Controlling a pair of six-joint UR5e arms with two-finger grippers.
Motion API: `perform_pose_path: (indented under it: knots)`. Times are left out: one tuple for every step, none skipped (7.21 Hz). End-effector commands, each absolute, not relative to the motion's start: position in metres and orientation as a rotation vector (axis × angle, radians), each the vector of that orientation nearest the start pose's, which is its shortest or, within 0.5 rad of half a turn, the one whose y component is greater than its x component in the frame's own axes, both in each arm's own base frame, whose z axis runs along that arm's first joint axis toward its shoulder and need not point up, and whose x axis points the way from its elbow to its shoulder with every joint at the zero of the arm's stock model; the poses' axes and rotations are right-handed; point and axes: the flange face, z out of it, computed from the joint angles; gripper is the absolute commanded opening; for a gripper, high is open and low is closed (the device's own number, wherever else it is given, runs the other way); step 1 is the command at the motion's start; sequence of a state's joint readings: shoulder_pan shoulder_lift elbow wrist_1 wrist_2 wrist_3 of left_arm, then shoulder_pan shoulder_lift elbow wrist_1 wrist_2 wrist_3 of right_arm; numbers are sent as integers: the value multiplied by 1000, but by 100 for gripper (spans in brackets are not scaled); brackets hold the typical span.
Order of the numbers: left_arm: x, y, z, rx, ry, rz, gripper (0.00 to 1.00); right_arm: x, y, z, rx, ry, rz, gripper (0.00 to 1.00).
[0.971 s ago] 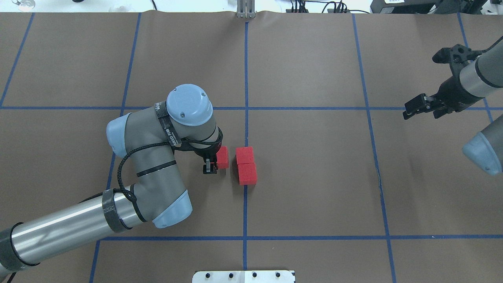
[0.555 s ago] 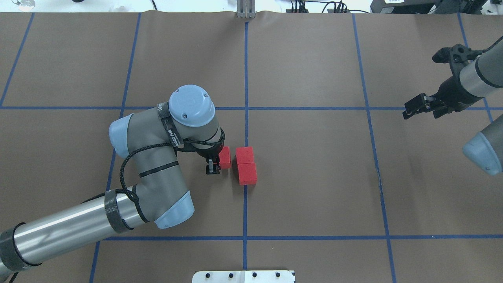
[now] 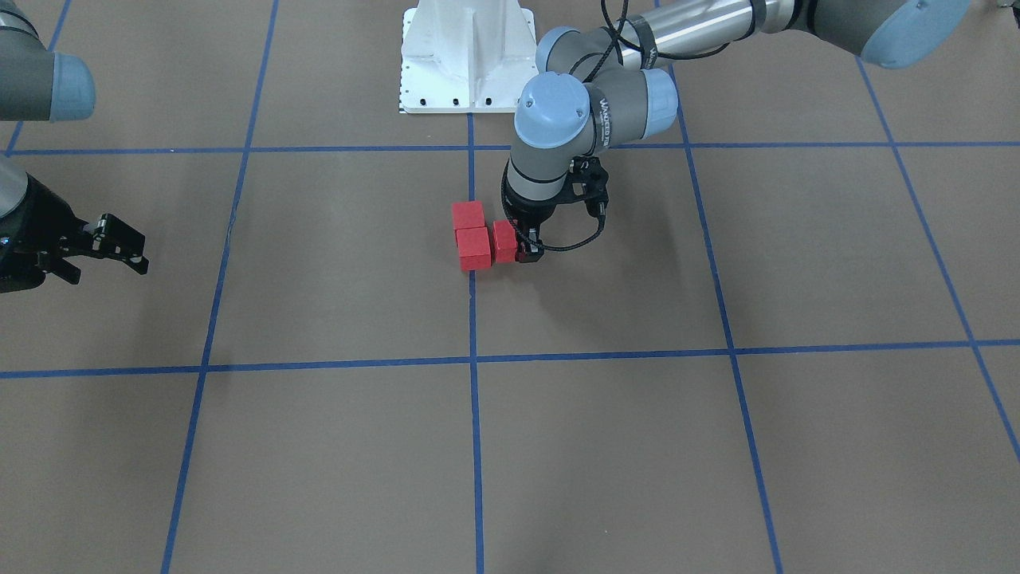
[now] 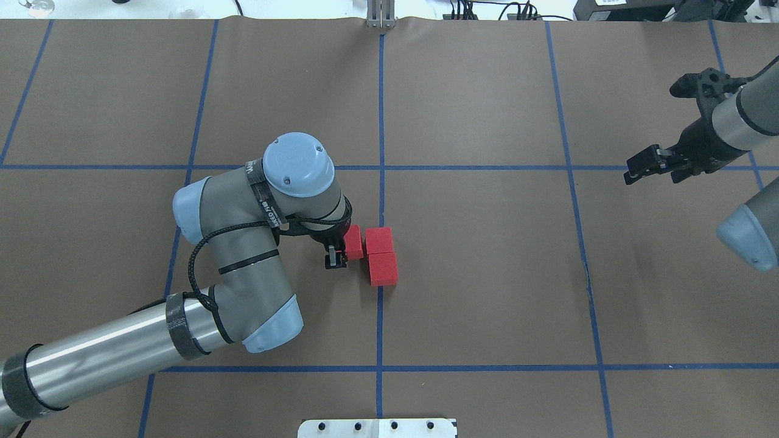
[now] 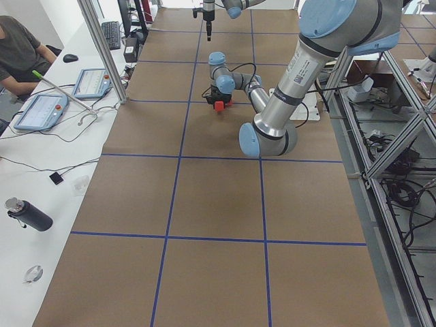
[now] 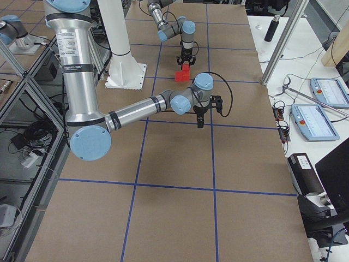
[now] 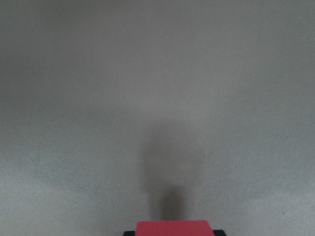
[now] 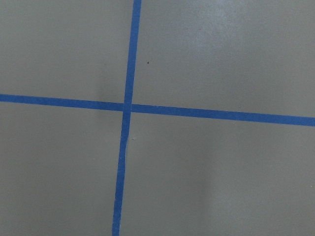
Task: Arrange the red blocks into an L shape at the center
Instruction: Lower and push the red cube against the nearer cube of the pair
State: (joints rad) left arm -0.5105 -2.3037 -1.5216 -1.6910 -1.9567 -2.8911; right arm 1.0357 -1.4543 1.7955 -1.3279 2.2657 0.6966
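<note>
Two red blocks (image 4: 380, 240) (image 4: 383, 268) lie end to end on the central blue tape line (image 4: 380, 316) at the center. They show again as the far block (image 3: 473, 248) and the near one (image 3: 468, 215). My left gripper (image 4: 342, 250) is shut on the third red block (image 4: 353, 242), holding it right beside the far block's left side; contact is unclear. This held block (image 7: 172, 228) fills the bottom edge of the left wrist view. My right gripper (image 4: 630, 173) hovers open and empty far to the right.
The white robot base (image 3: 466, 56) stands at the table's near edge. My left arm's elbow (image 4: 268, 328) hangs over the squares left of the blocks. A side bench off the table holds tablets (image 5: 41, 112) and a bottle (image 5: 27, 214), with a person beside it.
My left gripper has carried its red block to the right, closing most of the gap to the pair on the line. The right arm has not moved.
</note>
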Motion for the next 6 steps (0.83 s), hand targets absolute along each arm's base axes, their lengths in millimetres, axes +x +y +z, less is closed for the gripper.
perform_pose_path:
  knots:
    - [587, -438, 221, -728, 657, -1551, 0, -218, -503, 463, 65, -871, -51, 100]
    - [588, -437, 220, -728, 656, -1550, 0, -218, -504, 463, 66, -872, -52, 100]
    - [592, -438, 225, -725, 645, -1553, 0, -218, -504, 463, 65, -871, -51, 100]
    - [593, -438, 222, -726, 648, -1552, 0, -218, -504, 463, 65, -871, -51, 100]
    - [593, -438, 222, -726, 648, -1552, 0, -218, -503, 463, 65, -871, -51, 100]
    - [593, -438, 222, -726, 648, -1552, 0, -218, -503, 463, 64, -872, -50, 100]
